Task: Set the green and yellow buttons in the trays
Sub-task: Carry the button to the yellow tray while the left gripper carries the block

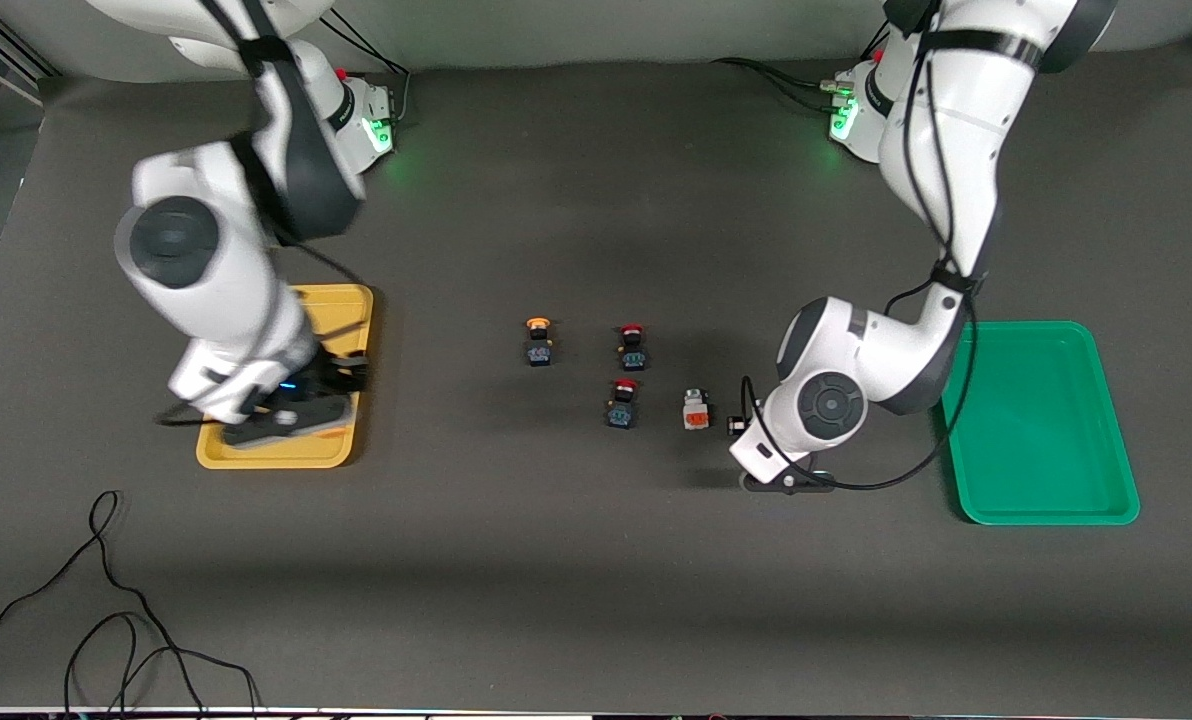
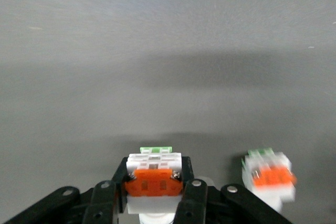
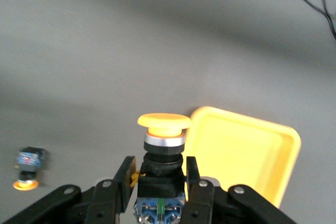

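Here, left hand point(image 2: 153, 195) pinches white switch point(image 2: 154, 178), orange face up; right hand point(image 3: 157, 190) pinches sideways yellow-capped switch point(image 3: 161, 150).

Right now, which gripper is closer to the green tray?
Left. The left gripper, shut on a white switch, is beside the green tray; the right gripper is over the yellow tray.
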Controlling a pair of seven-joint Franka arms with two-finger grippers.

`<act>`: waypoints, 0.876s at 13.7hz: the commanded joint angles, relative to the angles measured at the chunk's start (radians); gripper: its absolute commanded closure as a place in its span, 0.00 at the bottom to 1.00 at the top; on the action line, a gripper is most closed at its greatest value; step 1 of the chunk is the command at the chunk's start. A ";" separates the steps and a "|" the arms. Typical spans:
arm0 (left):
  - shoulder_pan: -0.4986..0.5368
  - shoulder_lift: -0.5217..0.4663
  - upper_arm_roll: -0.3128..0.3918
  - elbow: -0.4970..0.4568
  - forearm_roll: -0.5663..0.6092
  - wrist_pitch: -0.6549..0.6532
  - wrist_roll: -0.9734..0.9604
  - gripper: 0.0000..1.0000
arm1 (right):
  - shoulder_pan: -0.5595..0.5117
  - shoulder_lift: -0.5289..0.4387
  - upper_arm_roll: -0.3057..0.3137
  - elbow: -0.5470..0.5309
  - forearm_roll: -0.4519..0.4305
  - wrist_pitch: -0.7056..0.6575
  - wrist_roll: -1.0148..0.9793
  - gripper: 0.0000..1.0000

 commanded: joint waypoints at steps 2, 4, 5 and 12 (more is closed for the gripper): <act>0.058 -0.166 0.004 0.084 0.004 -0.278 -0.010 1.00 | 0.011 -0.149 -0.199 -0.223 0.051 0.024 -0.153 0.71; 0.100 -0.194 0.004 0.188 0.004 -0.429 -0.020 1.00 | 0.013 -0.145 -0.287 -0.292 0.074 0.069 -0.243 0.71; 0.114 -0.206 0.008 0.233 0.006 -0.514 -0.014 1.00 | 0.013 -0.145 -0.307 -0.352 0.074 0.132 -0.264 0.71; 0.318 -0.295 0.027 0.227 0.137 -0.666 0.241 1.00 | -0.030 0.069 -0.369 -0.564 0.280 0.559 -0.661 0.71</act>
